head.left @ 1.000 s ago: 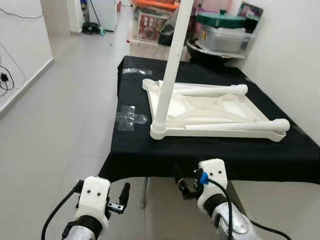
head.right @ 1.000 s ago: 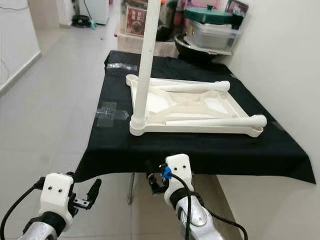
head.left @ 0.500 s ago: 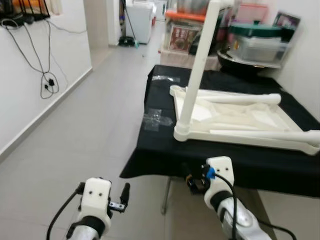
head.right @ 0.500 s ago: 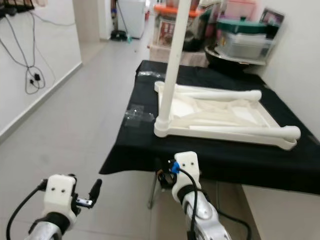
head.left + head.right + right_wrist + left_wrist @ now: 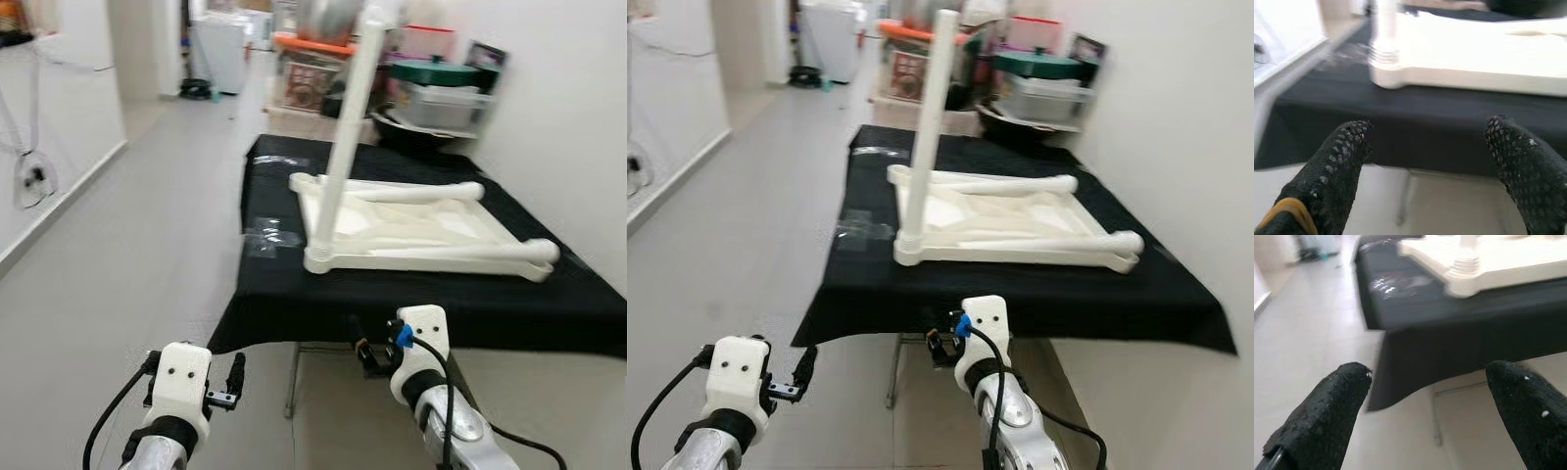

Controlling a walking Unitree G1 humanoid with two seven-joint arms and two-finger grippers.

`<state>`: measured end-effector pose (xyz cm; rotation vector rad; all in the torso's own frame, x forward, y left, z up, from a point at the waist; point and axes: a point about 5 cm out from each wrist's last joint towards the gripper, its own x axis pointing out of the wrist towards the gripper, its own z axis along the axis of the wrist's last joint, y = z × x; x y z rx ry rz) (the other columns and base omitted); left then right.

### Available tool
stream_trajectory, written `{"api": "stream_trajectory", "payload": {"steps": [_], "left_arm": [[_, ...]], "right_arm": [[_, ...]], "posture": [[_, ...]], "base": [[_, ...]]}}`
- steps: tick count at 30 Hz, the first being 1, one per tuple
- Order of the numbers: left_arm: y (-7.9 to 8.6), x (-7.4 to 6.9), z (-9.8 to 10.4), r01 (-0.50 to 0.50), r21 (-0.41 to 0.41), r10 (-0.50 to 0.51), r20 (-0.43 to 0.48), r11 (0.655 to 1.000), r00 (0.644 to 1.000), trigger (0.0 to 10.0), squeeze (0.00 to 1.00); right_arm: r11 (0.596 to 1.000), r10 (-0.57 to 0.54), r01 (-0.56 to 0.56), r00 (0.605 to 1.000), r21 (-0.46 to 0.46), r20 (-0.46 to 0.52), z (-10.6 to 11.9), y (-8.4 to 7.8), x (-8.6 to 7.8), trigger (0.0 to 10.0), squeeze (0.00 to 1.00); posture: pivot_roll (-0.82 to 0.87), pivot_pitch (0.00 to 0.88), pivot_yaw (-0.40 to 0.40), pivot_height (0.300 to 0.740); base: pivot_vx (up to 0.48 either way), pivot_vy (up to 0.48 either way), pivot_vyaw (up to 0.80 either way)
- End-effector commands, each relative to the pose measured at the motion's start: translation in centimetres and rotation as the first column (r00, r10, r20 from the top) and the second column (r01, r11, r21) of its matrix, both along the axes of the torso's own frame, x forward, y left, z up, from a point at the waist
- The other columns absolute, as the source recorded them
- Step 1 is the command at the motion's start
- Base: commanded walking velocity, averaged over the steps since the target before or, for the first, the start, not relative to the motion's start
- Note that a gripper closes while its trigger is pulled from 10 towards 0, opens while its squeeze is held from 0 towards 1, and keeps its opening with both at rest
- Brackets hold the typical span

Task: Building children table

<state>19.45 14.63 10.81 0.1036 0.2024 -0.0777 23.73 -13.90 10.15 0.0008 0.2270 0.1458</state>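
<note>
Left eye view: black-clothed desk point(image 5: 323, 294) ahead, wide bare floor point(image 5: 127, 245) along its left edge, wall tight on the right. White children table point(image 5: 421, 235) lies upside down mid-desk, one leg point(image 5: 348, 127) screwed upright at its near-left corner, two loose legs lying across the frame. Left gripper point(image 5: 1422, 416) and right gripper point(image 5: 1425, 171) both spread, holding nothing, low in front of the desk's near edge. Clear plastic wrap point(image 5: 269, 237) near left edge, blurry. Clutter beyond the far edge hard to make out. Versus half a second back, whole scene shifted left; camera swung, parts unmoved.
</note>
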Motion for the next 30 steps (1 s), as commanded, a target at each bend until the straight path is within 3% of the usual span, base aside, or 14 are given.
{"api": "stream_trajectory", "payload": {"steps": [1,9,10,12,13,15,16,20,22,30], "left_arm": [[0.5,-0.2,0.1,-0.042,-0.001,0.042,0.002,0.999,0.999,10.0,0.0],[1.2,0.0,0.6,-0.085,0.007,0.085,0.023,0.996,0.996,10.0,0.0],[2.5,0.3,1.5,-0.143,0.027,0.141,0.063,0.989,0.988,10.0,0.0],[2.5,0.3,1.5,-0.143,0.027,0.141,0.063,0.989,0.988,10.0,0.0],[3.9,0.7,2.5,-0.214,0.042,0.208,0.108,0.976,0.972,10.0,0.0],[3.9,0.7,2.5,-0.214,0.042,0.208,0.108,0.976,0.972,10.0,0.0],[5.2,1.0,3.3,-0.283,0.057,0.272,0.15,0.958,0.951,10.0,0.0],[6.1,1.1,4.0,-0.329,0.072,0.312,0.183,0.942,0.932,10.0,0.0],[6.7,1.3,4.5,-0.363,0.104,0.336,0.211,0.926,0.918,10.0,0.0],[6.4,1.5,4.6,-0.351,0.104,0.324,0.212,0.931,0.922,10.0,0.0]], "right_arm": [[1.0,-0.011,0.011,1.0,-0.021,0.004,0.2,-0.2,0.5,10.0,0.0],[0.999,-0.044,0.045,0.999,-0.031,0.018,0.4,-0.6,0.8,10.0,0.0],[0.996,-0.083,0.084,0.996,-0.032,0.038,0.8,-1.3,1.6,10.0,0.0],[0.996,-0.083,0.084,0.996,-0.032,0.038,0.8,-1.3,1.6,10.0,0.0],[0.992,-0.115,0.118,0.991,-0.038,0.067,1.4,-2.1,2.5,10.0,0.0],[0.992,-0.115,0.118,0.991,-0.038,0.067,1.4,-2.1,2.5,10.0,0.0],[0.989,-0.138,0.142,0.986,-0.035,0.095,2.0,-2.7,3.4,10.0,0.0],[0.988,-0.149,0.153,0.982,-0.03,0.121,2.5,-3.1,4.1,10.0,0.0],[0.992,-0.121,0.127,0.981,-0.029,0.149,3.2,-2.8,4.8,10.0,0.0],[0.989,-0.133,0.14,0.979,-0.038,0.152,3.3,-2.7,5.1,10.0,0.0]], "posture": [[0.09,0.0,-0.123,0.74],[0.1,0.0,-0.127,0.74],[0.11,0.0,-0.13,0.74],[0.11,0.0,-0.13,0.74],[0.11,0.0,-0.134,0.74],[0.11,0.0,-0.134,0.74],[0.11,0.004,-0.136,0.74],[0.12,0.005,-0.138,0.74],[0.12,0.006,-0.14,0.74],[0.12,0.008,-0.139,0.74]], "base": [[0.0,0.0,-0.79],[0.0,0.0,-0.79],[0.0,0.0,0.0],[0.0,0.0,0.0],[0.0,0.0,0.0],[0.0,0.0,0.0],[0.0,0.0,0.0],[0.0,0.0,0.0],[0.0,0.0,0.8],[0.0,0.0,0.8]]}}
